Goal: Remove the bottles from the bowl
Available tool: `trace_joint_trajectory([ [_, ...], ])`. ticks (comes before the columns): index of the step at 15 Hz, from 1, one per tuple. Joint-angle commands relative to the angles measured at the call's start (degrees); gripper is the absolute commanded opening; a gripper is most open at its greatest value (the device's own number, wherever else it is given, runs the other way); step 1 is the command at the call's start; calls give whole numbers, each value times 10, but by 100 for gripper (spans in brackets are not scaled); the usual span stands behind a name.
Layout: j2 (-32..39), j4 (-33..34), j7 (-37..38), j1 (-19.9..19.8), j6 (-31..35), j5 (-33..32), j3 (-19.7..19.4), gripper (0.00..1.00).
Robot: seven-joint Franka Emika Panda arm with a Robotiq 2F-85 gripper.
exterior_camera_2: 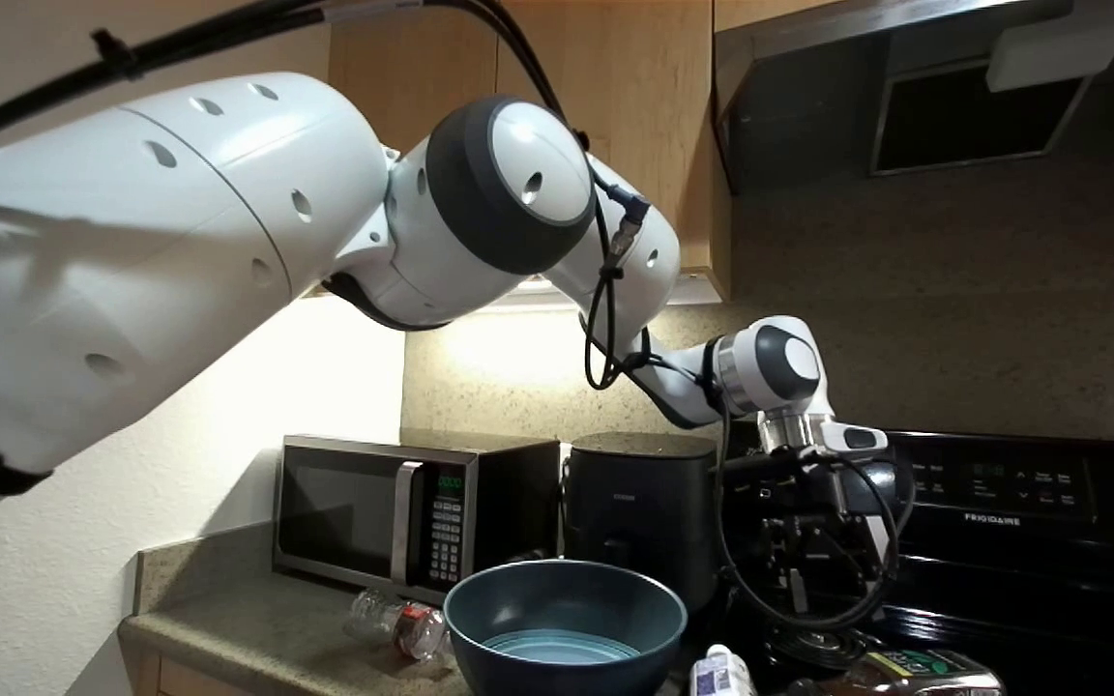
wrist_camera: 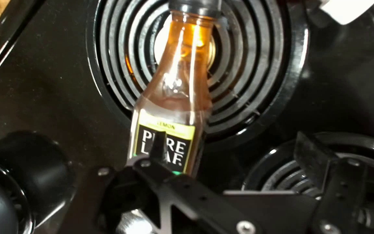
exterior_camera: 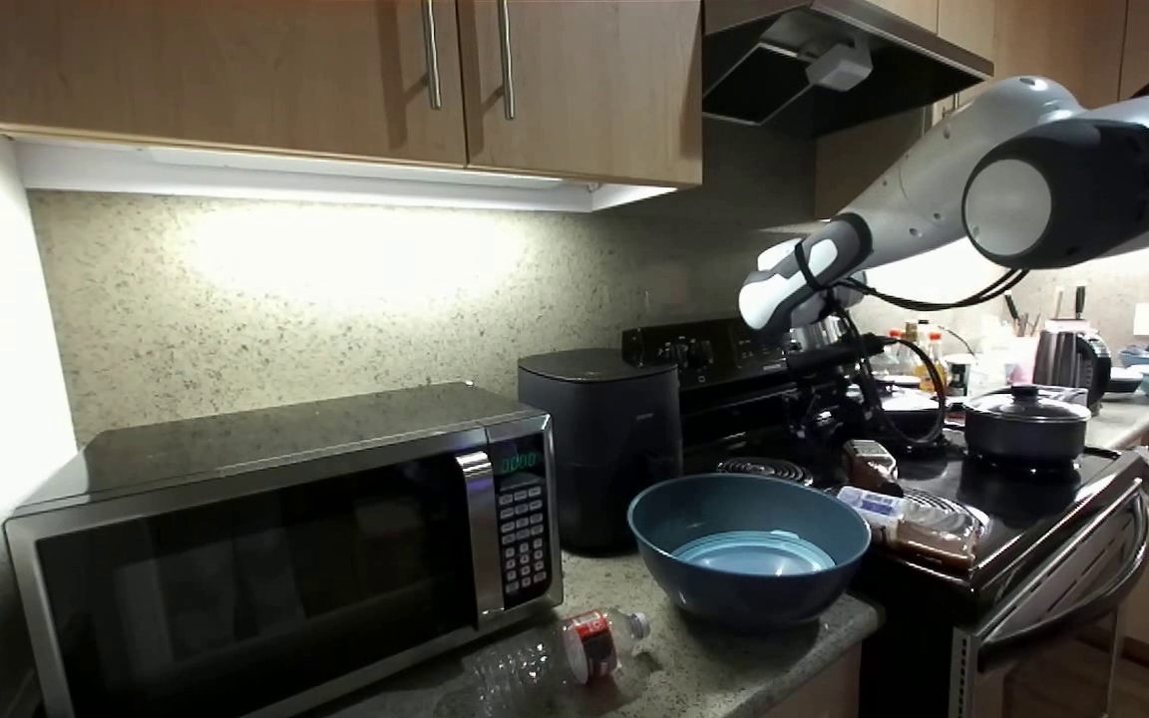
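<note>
The deep blue bowl stands near the counter's edge, with only its pale lit bottom showing inside. Beside it, toward the microwave, a clear bottle with a red label lies on its side. In the wrist view, an amber tea bottle with a yellow-black label lies across a stove burner. A white-capped bottle rests nearer the bowl in an exterior view. My gripper stands open over the stove: one finger overlaps the tea bottle's label, the opposite finger shows over another burner. Nothing is between them.
A microwave and a black air fryer stand behind the bowl. A lidded dark pot sits on the stove. The range hood hangs overhead. A dark round object is at the wrist view's left.
</note>
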Motion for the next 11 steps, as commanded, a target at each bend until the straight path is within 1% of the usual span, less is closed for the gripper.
trace_joint_trajectory([
  [1,-89,-82,-3,34,31,-8,7,100],
  [4,-155,-144,-5,66,55,-9,12,100],
  [6,-191,-180,10,79,71,-13,19,100],
  [7,-130,-96,1,65,33,-5,18,100],
  [9,-161,-130,1,75,43,-5,21,100],
  [11,-172,-144,1,76,45,-5,21,100],
])
